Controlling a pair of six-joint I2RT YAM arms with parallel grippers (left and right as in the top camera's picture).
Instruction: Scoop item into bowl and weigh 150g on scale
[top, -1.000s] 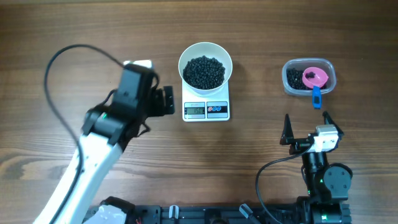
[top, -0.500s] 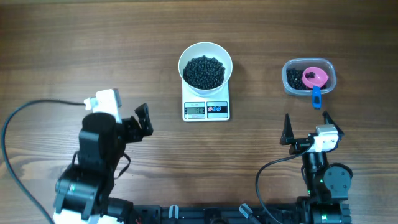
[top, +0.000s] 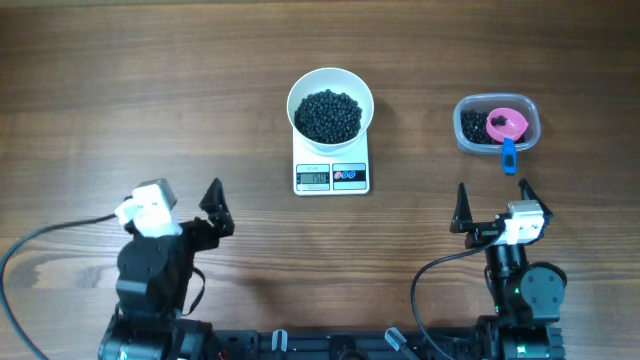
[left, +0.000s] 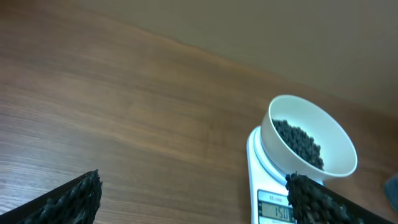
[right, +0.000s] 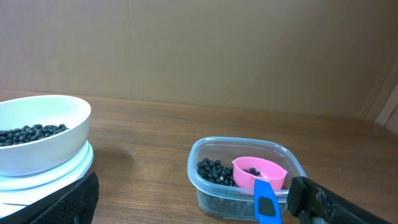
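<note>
On the scale (top: 331, 176) at the middle of the table (top: 100, 60) stood the white bowl (top: 294, 100), filled with a heap of black beans (top: 330, 115). From the left wrist view the display (left: 281, 213) appeared to read 150, though the digits were small. Off to the right, well apart from the scale, the clear tub (top: 537, 118) held the rest of the beans, with the pink scoop (top: 507, 124) lying inside it and its blue handle (top: 509, 155) hanging over the near rim.

Both arms sat low at the near edge, the right gripper just in front of the tub. The left gripper (left: 193, 193) had its jaws spread wide and held nothing; the right gripper (top: 493, 203) was likewise spread and empty.

Judging by this, the scooping and weighing looked finished, with the scoop put down in the tub. Little seemed left beyond confirming the reading.
</note>
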